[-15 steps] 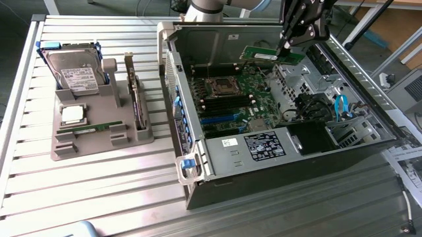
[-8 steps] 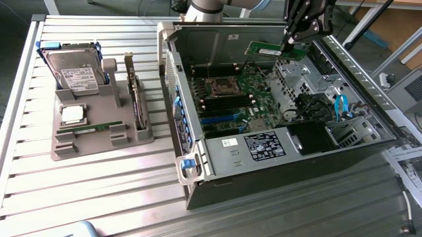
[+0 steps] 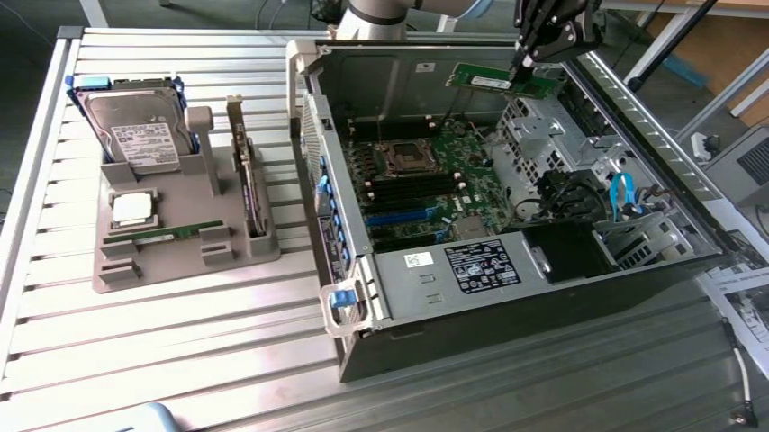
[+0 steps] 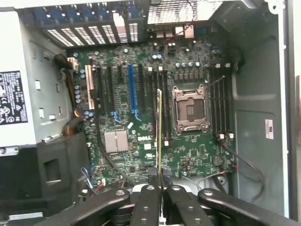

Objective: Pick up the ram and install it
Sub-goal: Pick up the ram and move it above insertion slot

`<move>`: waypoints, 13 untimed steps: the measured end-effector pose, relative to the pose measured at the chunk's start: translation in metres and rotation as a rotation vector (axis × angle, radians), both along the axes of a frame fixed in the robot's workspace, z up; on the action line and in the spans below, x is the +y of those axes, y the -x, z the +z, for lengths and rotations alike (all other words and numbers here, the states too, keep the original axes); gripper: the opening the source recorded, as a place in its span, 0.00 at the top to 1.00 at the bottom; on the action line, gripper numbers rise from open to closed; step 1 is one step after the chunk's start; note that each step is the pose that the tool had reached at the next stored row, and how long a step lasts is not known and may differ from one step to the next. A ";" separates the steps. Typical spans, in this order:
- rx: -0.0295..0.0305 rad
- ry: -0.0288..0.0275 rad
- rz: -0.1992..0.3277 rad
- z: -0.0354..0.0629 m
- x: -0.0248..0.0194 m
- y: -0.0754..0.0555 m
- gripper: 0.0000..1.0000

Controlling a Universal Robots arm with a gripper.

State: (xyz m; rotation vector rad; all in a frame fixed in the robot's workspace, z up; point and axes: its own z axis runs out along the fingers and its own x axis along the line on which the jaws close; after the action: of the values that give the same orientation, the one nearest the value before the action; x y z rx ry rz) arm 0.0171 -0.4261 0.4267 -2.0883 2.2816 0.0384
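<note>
My gripper (image 3: 525,76) is shut on the ram (image 3: 493,80), a thin green stick with a white label. It holds the stick in the air above the far side of the open computer case (image 3: 360,72). In the wrist view the ram (image 4: 159,127) shows edge-on, sticking out from between my black fingers (image 4: 148,197), with the gripper (image 4: 160,181) above the motherboard (image 4: 122,94). The stick's edge runs along the black memory slots (image 4: 154,89) next to the empty processor socket (image 4: 190,110), well above them.
A grey holder (image 3: 180,256) on the slatted table at the exterior view's left carries a hard drive (image 3: 144,135), a silver processor chip (image 3: 132,209), another green stick (image 3: 162,234) and an upright card (image 3: 247,180). A power supply (image 3: 481,265), cables and drive cages (image 3: 601,193) crowd the case.
</note>
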 end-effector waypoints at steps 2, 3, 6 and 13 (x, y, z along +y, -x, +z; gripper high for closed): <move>0.0000 0.0007 0.000 0.0000 0.0056 -0.002 0.87; 0.0000 0.0010 0.000 0.0000 0.0083 -0.003 0.87; 0.0000 0.0015 0.000 0.0000 0.0151 -0.006 0.87; 0.0000 0.0016 0.000 0.0000 0.0213 -0.010 0.87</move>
State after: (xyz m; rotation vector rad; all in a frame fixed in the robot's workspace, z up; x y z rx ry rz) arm 0.0273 -0.4047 0.4267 -2.0889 2.2825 0.0365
